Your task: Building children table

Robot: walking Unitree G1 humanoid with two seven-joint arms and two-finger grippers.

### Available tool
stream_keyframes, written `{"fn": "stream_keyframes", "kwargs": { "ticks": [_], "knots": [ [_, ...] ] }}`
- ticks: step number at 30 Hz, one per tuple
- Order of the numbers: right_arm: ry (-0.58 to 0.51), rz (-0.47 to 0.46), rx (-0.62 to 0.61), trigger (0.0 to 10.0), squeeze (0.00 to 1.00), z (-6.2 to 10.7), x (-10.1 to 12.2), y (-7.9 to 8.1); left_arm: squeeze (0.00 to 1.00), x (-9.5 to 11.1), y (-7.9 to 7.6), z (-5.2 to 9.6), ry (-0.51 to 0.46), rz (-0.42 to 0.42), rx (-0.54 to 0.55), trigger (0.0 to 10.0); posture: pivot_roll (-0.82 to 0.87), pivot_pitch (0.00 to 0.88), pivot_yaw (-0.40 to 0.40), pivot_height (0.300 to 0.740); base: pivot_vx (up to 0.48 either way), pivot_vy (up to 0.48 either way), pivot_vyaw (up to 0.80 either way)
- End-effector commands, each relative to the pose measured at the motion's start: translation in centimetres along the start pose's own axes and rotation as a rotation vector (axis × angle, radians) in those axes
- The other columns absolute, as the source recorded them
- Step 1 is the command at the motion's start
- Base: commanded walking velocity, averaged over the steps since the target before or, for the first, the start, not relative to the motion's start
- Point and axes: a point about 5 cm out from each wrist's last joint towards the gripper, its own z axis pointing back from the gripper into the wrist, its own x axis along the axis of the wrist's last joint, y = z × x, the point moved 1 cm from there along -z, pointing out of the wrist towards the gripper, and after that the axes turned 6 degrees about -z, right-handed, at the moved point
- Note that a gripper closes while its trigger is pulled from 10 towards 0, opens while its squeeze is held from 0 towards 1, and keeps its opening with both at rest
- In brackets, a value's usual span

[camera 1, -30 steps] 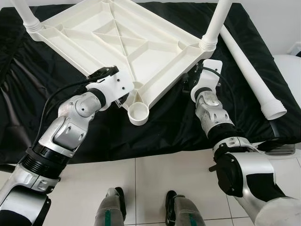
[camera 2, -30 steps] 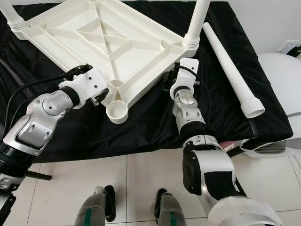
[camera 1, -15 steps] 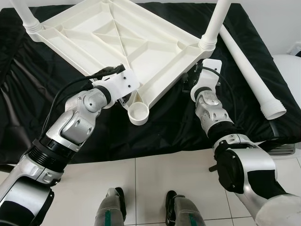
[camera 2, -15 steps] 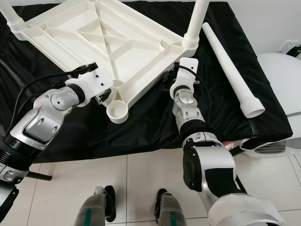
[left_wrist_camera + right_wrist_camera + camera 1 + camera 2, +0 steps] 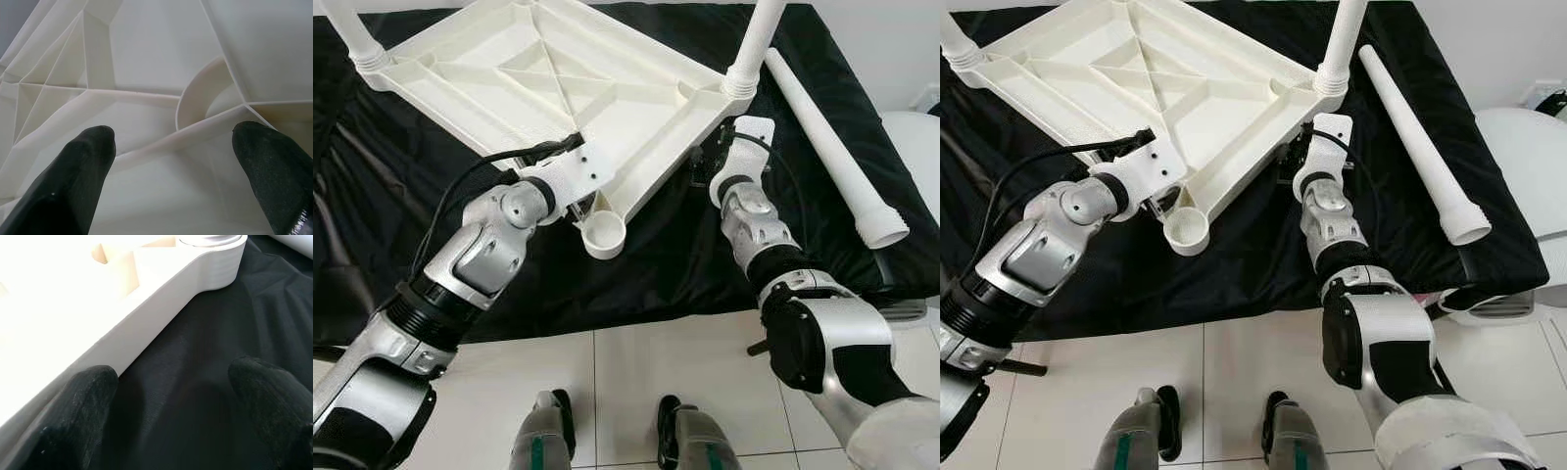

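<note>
Upturned tabletop point(image 5: 558, 88) looks light, stiff, slick: grip its ribbed rim; left gripper point(image 5: 173, 161) and right gripper point(image 5: 171, 406) both spread, loose leg point(image 5: 827, 137) at 2 o'clock.

Black cloth point(image 5: 656, 264) covers the bench, wrinkled, its front edge hanging over toward the floor. Floor point(image 5: 636, 392) of pale square tiles with dark grout lines. White rounded object point(image 5: 1528, 166) just off the cloth's right end (identity unclear). Below it, a grey slatted piece point(image 5: 1503, 311) low at the cloth's right corner. White wall point(image 5: 871, 39) behind the far right corner. Thin dark rod point(image 5: 1023, 369) near the floor at left.
</note>
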Motion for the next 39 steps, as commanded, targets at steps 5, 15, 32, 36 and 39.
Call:
{"fn": "stream_keyframes", "kwargs": {
  "ticks": [5, 15, 32, 36, 39],
  "knots": [
    [-0.034, -0.035, 0.219, 10.0, 0.0, -0.1, 1.2, 5.2, 0.0, 1.4, -5.9, -0.7, -0.056, 0.008, -0.462, 10.0, 0.19, 0.273, 0.022, 0.74, 0.0, 0.0, 0.0],
    [-0.027, -0.044, 0.287, 10.0, 0.0, 0.0, 1.3, 6.9, 0.0, 3.1, -6.0, -1.2, -0.096, -0.006, -0.472, 10.0, 0.2, 0.273, 0.024, 0.74, 0.0, 0.0, 0.0],
    [0.046, -0.075, 0.476, 10.0, 0.0, 0.8, 0.1, 10.1, 0.0, 5.8, -6.6, -1.8, -0.158, -0.012, -0.488, 10.0, 0.21, 0.27, 0.028, 0.74, 0.0, 0.0, 0.0],
    [0.052, -0.061, 0.563, 10.0, 0.0, 1.4, -0.4, 11.1, 0.0, 6.9, -7.1, -1.5, -0.197, -0.019, -0.51, 10.0, 0.2, 0.269, 0.028, 0.74, 0.0, 0.0, 0.0],
    [0.051, -0.043, 0.61, 10.0, 0.0, 1.7, -0.7, 11.5, 0.0, 7.6, -7.5, -1.2, -0.224, -0.022, -0.53, 10.0, 0.2, 0.268, 0.028, 0.74, 0.0, 0.0, 0.0]
  ]
}}
